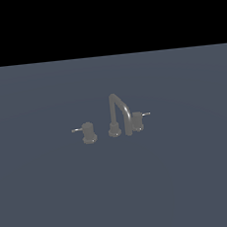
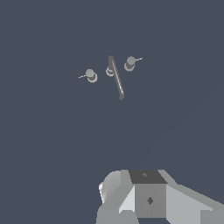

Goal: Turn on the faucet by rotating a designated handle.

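You're at the approach step: the gripper [image 2: 131, 214] hangs well apart from the faucet [image 1: 119, 116], jaws' state can't be told, so next reach the designated handle [image 1: 136, 121] at the exterior view's right.

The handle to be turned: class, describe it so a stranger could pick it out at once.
Find the tall arched spout in the middle of the grey floor. The handle is the stubby knob at the exterior view's right of it. Its thin lever points right; the other knob has a left-pointing lever.

faucet [image 2: 115, 77] with two knobs, well apart from grey tool [image 2: 131, 199]
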Tool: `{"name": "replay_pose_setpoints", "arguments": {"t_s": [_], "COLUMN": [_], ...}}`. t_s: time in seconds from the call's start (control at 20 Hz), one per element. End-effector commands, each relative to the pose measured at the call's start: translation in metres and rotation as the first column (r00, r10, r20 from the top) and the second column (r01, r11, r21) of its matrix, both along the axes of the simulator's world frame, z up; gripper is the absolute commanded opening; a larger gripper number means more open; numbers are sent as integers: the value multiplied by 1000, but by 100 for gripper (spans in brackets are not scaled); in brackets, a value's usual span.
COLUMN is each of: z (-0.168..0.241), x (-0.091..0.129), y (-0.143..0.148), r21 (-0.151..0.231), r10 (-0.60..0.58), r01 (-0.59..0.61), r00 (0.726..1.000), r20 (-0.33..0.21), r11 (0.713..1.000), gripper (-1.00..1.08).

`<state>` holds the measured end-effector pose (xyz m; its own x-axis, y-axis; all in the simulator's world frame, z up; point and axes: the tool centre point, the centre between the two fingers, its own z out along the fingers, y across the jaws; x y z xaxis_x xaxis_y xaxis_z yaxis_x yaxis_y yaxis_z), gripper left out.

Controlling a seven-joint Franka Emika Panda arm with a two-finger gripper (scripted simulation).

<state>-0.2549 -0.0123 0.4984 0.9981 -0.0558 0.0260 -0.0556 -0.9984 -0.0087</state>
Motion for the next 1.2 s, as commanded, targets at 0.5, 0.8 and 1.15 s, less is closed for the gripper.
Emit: {"name": "replay_pose_setpoints", "arguments": {"t_s": [0.5, 0.8, 1.15], "z": [-20, -50, -99], "x": [15, 39, 78], "y": [5, 12, 18], "r21": [1, 2, 4], "r10": [-57, -145, -284], "r01": [57, 145, 284], "r00": [998, 989, 959], "r20": [-1, -3, -7], "r11": [998, 989, 959], "gripper": [-100, -100, -100]}}
